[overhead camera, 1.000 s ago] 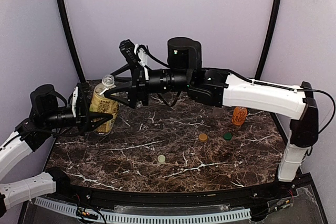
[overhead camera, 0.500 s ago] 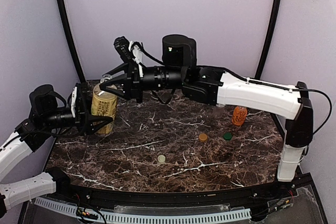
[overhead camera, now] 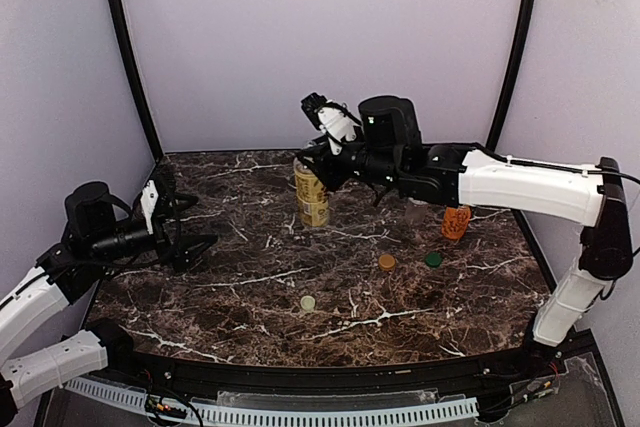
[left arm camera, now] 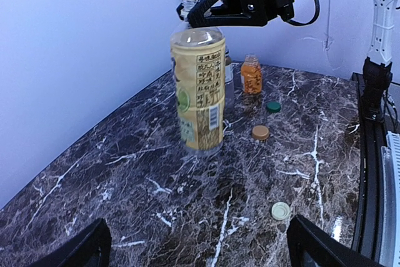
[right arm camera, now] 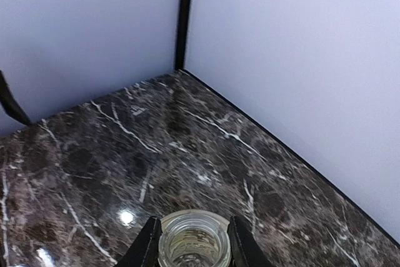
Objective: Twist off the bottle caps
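The taller yellow-labelled bottle is held upright in the air near the back middle of the table, its mouth uncapped. My right gripper is shut on its neck from the side. Its base is clear of the marble. My left gripper is open and empty at the left, well short of that bottle. The short orange bottle stands at the right, uncapped. A short clear bottle shows to the right of the yellow one.
Three loose caps lie on the marble table: a brown one, a green one and a pale one. Purple walls and black corner posts enclose the back and sides.
My left gripper opened and let go of the yellow-labelled bottle. My right gripper shut on its neck and carried it right, toward the back middle of the table.
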Controlling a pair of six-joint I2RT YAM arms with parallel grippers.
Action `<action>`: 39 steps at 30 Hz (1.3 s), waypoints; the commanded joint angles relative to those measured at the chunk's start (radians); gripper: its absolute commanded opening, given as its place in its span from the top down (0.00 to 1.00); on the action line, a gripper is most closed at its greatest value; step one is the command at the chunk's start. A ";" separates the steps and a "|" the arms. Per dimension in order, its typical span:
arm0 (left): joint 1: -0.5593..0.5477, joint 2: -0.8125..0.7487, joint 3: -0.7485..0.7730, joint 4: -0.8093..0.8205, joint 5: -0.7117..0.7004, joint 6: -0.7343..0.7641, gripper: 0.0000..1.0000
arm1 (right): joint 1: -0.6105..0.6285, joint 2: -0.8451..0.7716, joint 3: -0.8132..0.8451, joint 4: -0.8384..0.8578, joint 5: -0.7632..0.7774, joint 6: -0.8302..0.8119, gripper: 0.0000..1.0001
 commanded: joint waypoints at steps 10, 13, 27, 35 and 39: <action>0.162 -0.099 -0.185 0.037 -0.144 -0.075 0.01 | -0.214 -0.029 -0.293 0.195 0.241 0.086 1.00; 0.177 -0.118 -0.212 0.039 -0.165 -0.076 0.01 | -0.237 -0.031 -0.326 0.210 0.240 0.131 1.00; 0.184 -0.122 -0.222 0.044 -0.162 -0.057 0.01 | -0.254 -0.056 -0.426 0.248 0.241 0.211 1.00; 0.187 -0.122 -0.225 0.043 -0.154 -0.058 0.01 | -0.254 -0.075 -0.398 0.204 0.218 0.204 0.40; 0.188 -0.123 -0.224 0.042 -0.150 -0.056 0.01 | -0.254 -0.080 -0.379 0.178 0.215 0.194 0.32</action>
